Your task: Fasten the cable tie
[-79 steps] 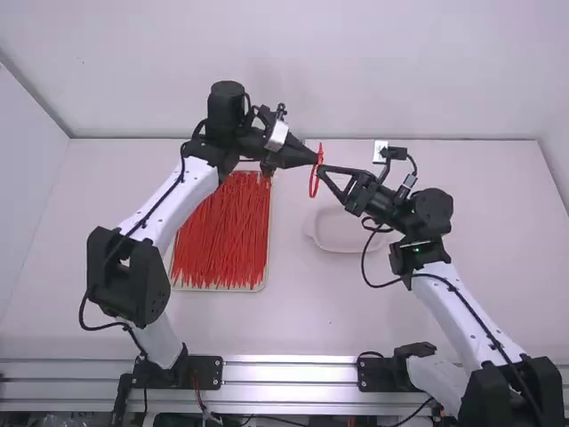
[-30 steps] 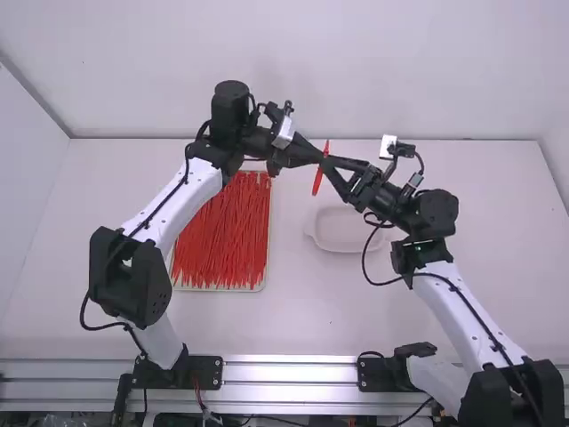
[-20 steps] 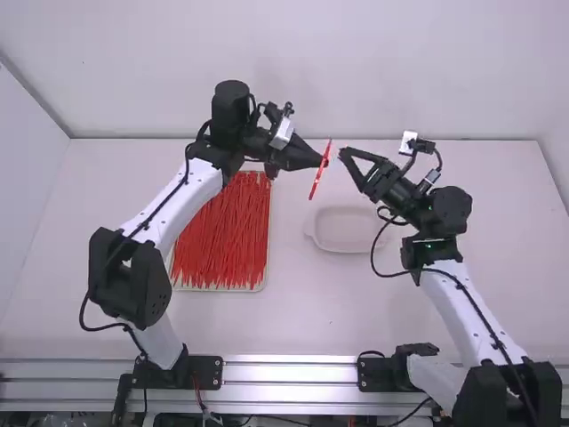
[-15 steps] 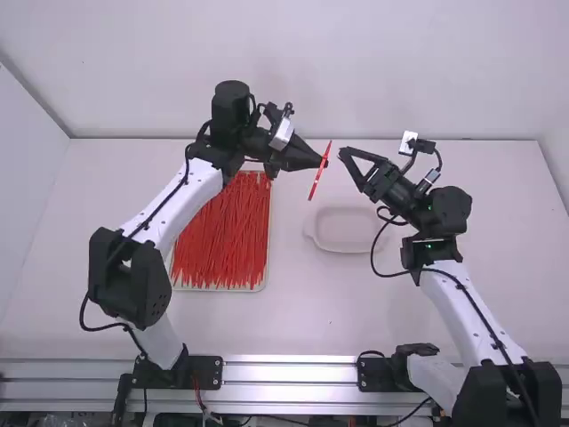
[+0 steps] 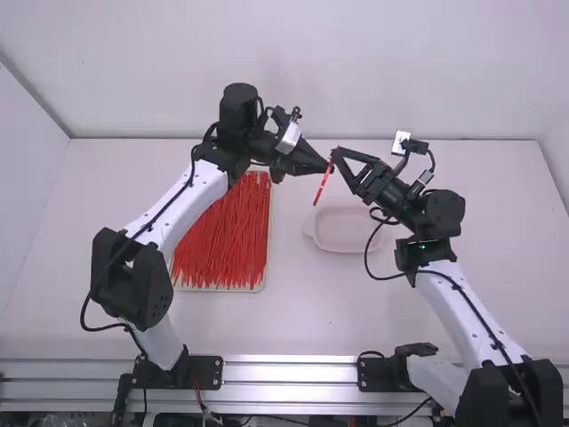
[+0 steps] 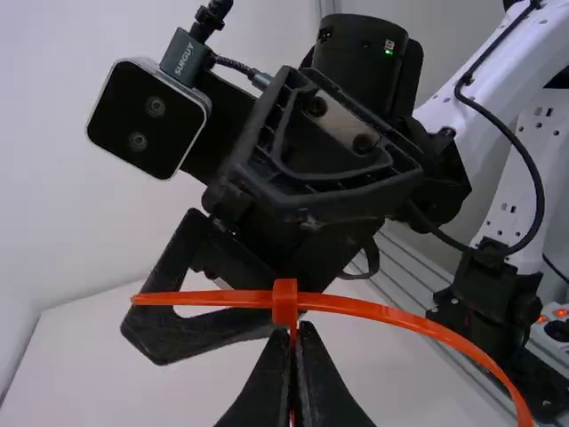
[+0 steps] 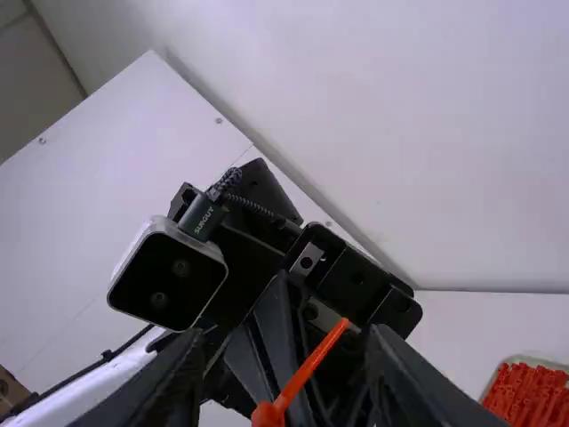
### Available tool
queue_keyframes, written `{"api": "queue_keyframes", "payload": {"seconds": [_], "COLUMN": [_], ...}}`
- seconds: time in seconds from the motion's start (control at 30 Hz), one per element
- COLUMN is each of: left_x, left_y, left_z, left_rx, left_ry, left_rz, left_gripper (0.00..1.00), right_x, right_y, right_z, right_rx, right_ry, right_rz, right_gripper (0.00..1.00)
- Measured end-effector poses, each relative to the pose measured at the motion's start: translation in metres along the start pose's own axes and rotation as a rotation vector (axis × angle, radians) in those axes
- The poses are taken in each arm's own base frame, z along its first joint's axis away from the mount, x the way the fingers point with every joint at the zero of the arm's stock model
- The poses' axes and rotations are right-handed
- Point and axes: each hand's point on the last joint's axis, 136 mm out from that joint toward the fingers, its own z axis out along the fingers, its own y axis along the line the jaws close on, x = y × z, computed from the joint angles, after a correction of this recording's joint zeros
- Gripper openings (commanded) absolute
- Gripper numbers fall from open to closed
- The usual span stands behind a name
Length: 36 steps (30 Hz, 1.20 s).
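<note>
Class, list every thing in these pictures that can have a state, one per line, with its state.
left gripper: shut on the cable tie.
right gripper: open, close to the tie, gripping nothing.
cable tie: strap through its head, held above the table.
spare ties: unfastened, piled on the tray.
white dish: empty.

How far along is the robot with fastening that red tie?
Done, it seems: the red tie has its strap through its head, sticking out both sides. In hand: the left gripper pinches it at the head; the right gripper is open close by. To do: perhaps pulling tighter.
</note>
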Motion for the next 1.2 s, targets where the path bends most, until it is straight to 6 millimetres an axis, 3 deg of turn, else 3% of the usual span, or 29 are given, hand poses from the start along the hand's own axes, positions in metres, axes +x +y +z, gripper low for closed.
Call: {"api": "queue_keyframes", "payload": {"seconds": [0.1, 0.3, 0.37, 0.43, 0.53, 0.7, 0.87, 1.03, 1.2], "left_x": [0.000, 0.000, 0.000, 0.001, 0.001, 0.001, 0.001, 0.000, 0.001], "left_y": [0.000, -0.001, -0.001, -0.001, -0.001, -0.001, -0.005, -0.006, -0.005], "left_z": [0.000, 0.001, 0.001, 0.001, 0.001, 0.002, 0.009, 0.011, 0.012], "left_rx": [0.001, 0.003, 0.003, 0.003, 0.003, 0.004, 0.021, 0.028, 0.024], "left_ry": [0.000, 0.000, -0.001, 0.000, 0.000, 0.000, -0.004, -0.005, -0.003], "left_rz": [-0.001, -0.008, -0.010, -0.018, -0.023, -0.025, -0.023, -0.023, -0.025], "left_gripper": [0.02, 0.02, 0.02, 0.02, 0.02, 0.02, 0.02, 0.02, 0.02], "right_x": [0.000, 0.000, 0.000, 0.001, 0.001, 0.001, 0.001, 0.000, -0.001], "right_y": [0.000, 0.000, 0.000, 0.000, 0.000, 0.001, 0.001, 0.001, 0.003], "right_z": [0.000, 0.000, 0.001, 0.001, 0.001, 0.001, 0.001, 0.001, 0.001], "right_rx": [0.001, 0.001, -0.001, -0.001, -0.002, -0.002, -0.002, -0.003, -0.008], "right_ry": [-0.002, -0.001, -0.001, 0.001, 0.001, 0.001, 0.002, -0.004, -0.007], "right_rz": [0.002, 0.005, 0.006, 0.005, 0.007, 0.006, 0.006, 0.006, 0.005], "right_gripper": [0.18, 0.13, 0.13, 0.22, 0.23, 0.34, 0.36, 0.00, 0.00]}}
